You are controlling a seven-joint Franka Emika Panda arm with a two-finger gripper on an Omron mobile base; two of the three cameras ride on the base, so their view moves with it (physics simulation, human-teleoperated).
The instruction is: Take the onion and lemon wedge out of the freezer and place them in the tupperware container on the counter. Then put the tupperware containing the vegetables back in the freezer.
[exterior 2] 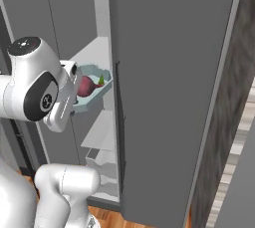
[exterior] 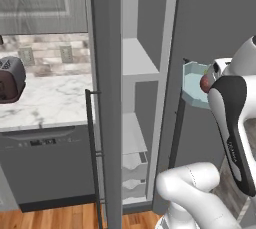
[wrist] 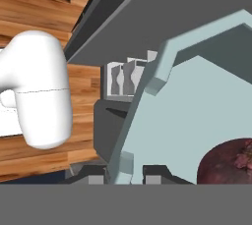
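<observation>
End effector (wrist: 125, 172) gripping tupperware container (wrist: 197, 101), wooden floor (wrist: 29, 3)

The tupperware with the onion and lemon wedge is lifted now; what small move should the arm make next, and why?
Probably carry it forward toward the freezer shelves. The jaws pinch the tupperware rim in the hand view, and the onion and lemon wedge already lie inside it. The tray hangs in the air before the open compartment, resting on no shelf.
</observation>
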